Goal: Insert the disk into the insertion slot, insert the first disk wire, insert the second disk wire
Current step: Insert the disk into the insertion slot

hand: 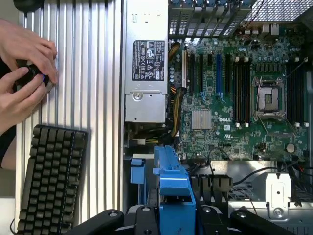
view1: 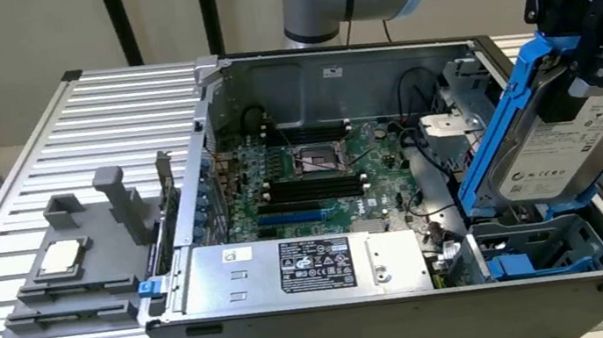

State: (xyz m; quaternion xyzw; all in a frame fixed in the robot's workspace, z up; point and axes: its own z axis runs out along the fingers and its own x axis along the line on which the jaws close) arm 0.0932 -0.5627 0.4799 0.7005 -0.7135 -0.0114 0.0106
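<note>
Gripper [view1: 600, 60] is clamped on the upper end of the disk [view1: 553, 147], gripping it by the blue carrier frame. The disk hangs tilted, label outward, its lower end just over the insertion slot [view1: 538, 249] in the grey drive cage at the exterior view's right of the case. It is not seated.

Step in hand, by my reading, is getting the disk into the bay. To do it well:
- Square the carrier to the slot first.
- Line its side rails up with the blue fittings.
- Push straight along the bay. Going in tilted would likely jam.

Beyond the cage are the power-supply box [view1: 304, 266], then the motherboard [view1: 314, 172]. Outside the case, a person's hands [hand: 22, 68] rest on the slatted table [view1: 57, 115] near a keyboard [hand: 51, 178].

Hard to make out:
- Whether the disk's lower edge touches the cage.
- The slot's inner guides, which are behind the disk.
- The gripper body, cut off at the frame edge.
- Which strands of the wire bundle [hand: 175, 110] are the disk wires.
</note>
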